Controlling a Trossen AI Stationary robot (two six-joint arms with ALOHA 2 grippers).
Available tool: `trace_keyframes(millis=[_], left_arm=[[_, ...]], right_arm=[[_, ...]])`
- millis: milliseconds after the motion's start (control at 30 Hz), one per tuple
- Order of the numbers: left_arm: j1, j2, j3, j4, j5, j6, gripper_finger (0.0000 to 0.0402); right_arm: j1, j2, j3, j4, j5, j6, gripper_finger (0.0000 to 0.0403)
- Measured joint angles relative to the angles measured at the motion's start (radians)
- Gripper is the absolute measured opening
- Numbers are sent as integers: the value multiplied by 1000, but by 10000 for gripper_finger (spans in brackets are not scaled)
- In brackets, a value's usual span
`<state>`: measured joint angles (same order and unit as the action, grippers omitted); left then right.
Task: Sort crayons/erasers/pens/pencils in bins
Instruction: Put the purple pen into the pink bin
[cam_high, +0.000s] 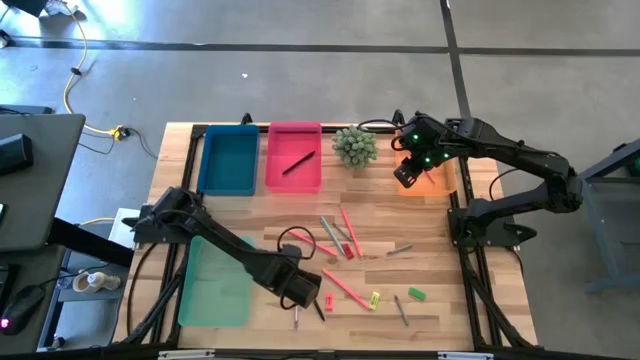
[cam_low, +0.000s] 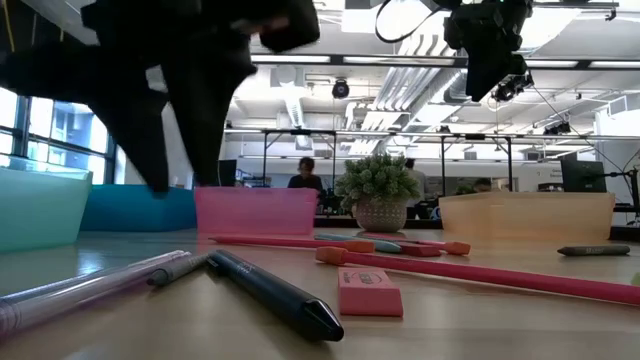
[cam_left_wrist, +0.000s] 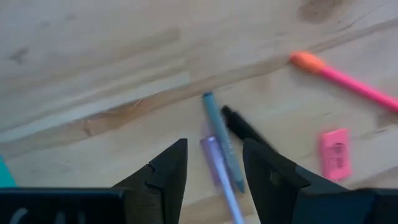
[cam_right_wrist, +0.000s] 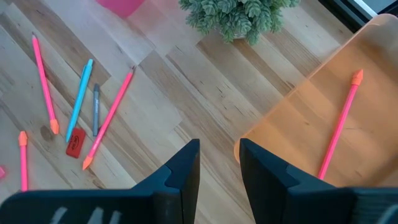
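Three pens (cam_left_wrist: 222, 144) lie bunched under the left gripper (cam_left_wrist: 214, 163) near the desk's front edge, jaws parted and empty (right gripper (cam_right_wrist: 219, 163) likewise, over the orange bin (cam_right_wrist: 298, 112)), so closing could pinch two.

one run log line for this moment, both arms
left gripper: open, over purple pen | right gripper: open, empty, at orange bin edge | pink pencil in orange bin

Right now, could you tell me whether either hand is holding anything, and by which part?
Nothing is held. The left hand hangs open above a purple pen on the table; the right hand is open and empty over the orange bin.
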<state>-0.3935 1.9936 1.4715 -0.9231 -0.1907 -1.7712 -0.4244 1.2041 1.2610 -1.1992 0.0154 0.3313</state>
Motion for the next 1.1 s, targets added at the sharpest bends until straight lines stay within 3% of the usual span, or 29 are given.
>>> trace_keyframes(millis=[1100], left_arm=[[-15, 92, -1, 43, 75, -33, 142]], right_arm=[[0, 0, 0, 0, 0, 3, 105]])
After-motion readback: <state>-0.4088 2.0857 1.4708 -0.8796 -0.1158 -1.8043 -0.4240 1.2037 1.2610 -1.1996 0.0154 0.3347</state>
